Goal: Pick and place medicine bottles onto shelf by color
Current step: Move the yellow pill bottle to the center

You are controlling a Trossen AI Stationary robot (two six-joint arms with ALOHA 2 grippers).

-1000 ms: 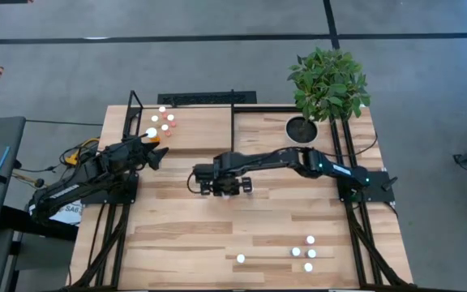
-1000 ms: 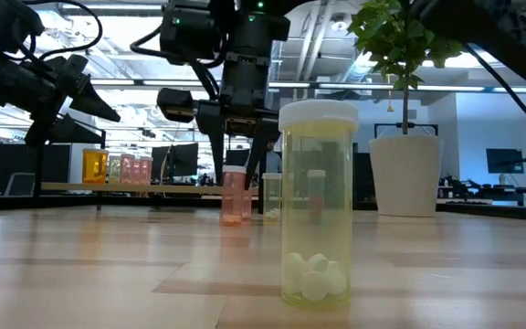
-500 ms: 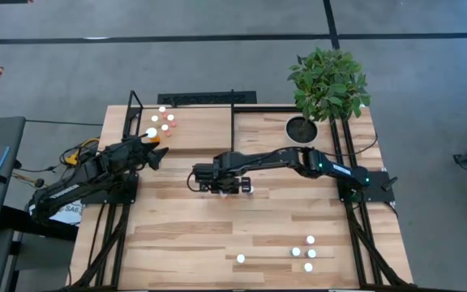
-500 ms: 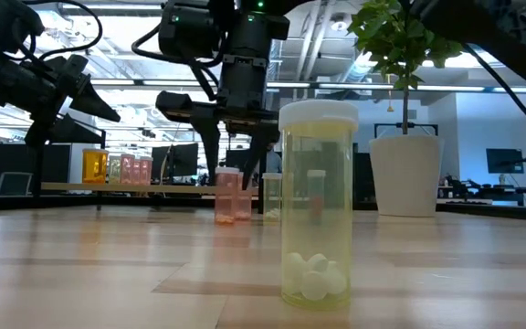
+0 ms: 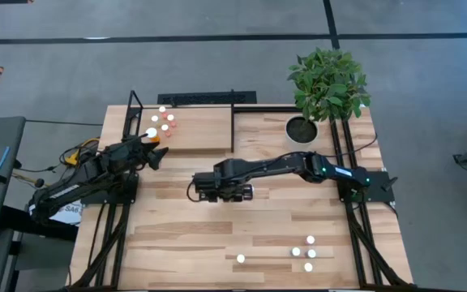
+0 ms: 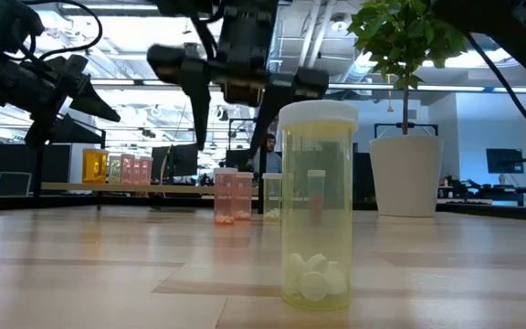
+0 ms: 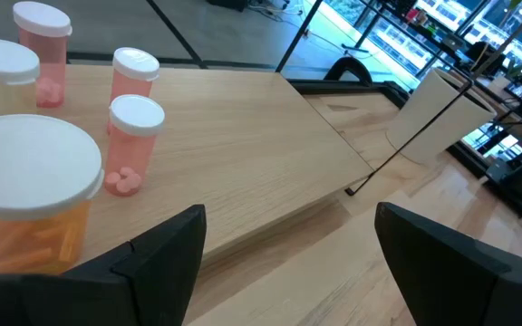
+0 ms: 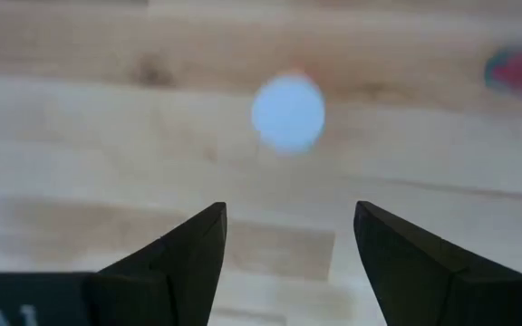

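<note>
My right gripper [image 5: 221,193] [image 8: 288,217] hangs open over mid-table, pointing down. A pink white-capped medicine bottle [image 8: 287,112] [image 6: 226,196] stands upright on the table below it, clear of both fingers. My left gripper [image 5: 159,154] [image 7: 288,226] waits open at the shelf's [image 5: 197,130] near left corner, nothing between its fingers. On the shelf's left end stand several bottles [image 5: 163,120]: pink ones [image 7: 134,131] and a wide orange one [image 7: 25,204]. More bottles [image 5: 306,251] stand near the table's front right.
A tall yellowish bottle [image 6: 318,201] [image 5: 240,259] stands near the front edge. A potted plant [image 5: 327,81] in a white pot [image 6: 405,174] fills the far right corner. Black shelf uprights [image 5: 233,122] rise at the back. Bare wood lies between the arms.
My right gripper has opened and let go of the pink bottle, which stays upright on the table a little to one side of where it was. The gripper has then risen and drifted slightly toward the near edge.
</note>
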